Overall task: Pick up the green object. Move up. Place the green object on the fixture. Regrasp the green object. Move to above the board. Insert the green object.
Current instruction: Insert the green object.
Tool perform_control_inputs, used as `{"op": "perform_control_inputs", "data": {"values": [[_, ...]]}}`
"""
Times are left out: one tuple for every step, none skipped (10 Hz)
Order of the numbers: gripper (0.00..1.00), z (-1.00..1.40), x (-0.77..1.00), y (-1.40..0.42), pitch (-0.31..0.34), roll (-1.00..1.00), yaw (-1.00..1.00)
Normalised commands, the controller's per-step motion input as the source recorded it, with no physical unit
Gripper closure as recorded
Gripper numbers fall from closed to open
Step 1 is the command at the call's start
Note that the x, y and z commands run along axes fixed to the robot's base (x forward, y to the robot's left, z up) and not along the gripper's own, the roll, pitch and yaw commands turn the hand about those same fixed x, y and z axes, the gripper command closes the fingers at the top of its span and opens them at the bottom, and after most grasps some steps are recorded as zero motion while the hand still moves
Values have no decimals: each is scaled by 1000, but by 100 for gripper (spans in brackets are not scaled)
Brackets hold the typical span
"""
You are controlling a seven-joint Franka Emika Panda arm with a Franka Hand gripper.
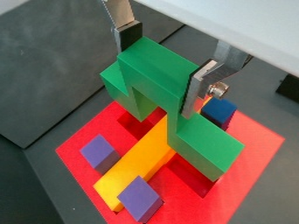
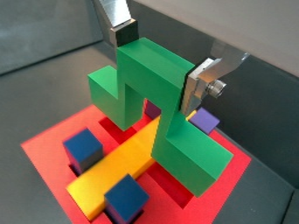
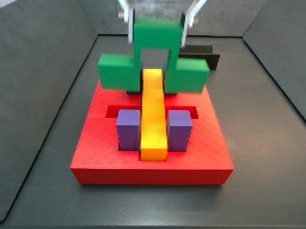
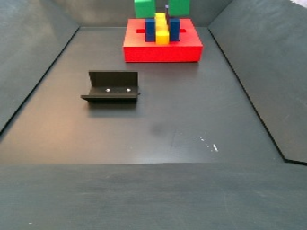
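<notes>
While lowering, best kept slow and straight: gripper (image 1: 162, 59) over the far end of the large flat red slab of a board (image 3: 149, 163), silver plate fingers (image 2: 201, 80) clamped narrow on the upper block of the bright green stepped piece, the green object (image 2: 149, 96). Green object upright, straddling the long yellow bar (image 1: 136, 162), its lower legs still above the board's surface on either side in both wrist views; not yet seated. Blue blocks (image 2: 83, 145) and purple blocks (image 3: 128, 126) beside the bar, close to the green legs, so no sideways drift. Judged as the lowering before insertion: press down evenly, hold the piece square to the bar, release only once flush. Dark L-shaped bracket of a fixture (image 4: 110, 87) well apart on the floor, bare.
</notes>
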Motion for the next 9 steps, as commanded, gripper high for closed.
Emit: {"op": "perform_control_inputs", "data": {"values": [[100,-320,0,-31,0,0,69],[100,-446,249,0,0,-104,94],[100,-529,51,0,0,-116,91],[100,-469,0,-17,-17,-124,60],[100,-477,0,-46,-27,-96,57],[100,-417,0,-91,-30,-47,43],[100,-346,0,-126,0,0,0],[100,-294,-31,-171,-9,0,0],[100,-54,-137,-266,-44,-53,0]]}}
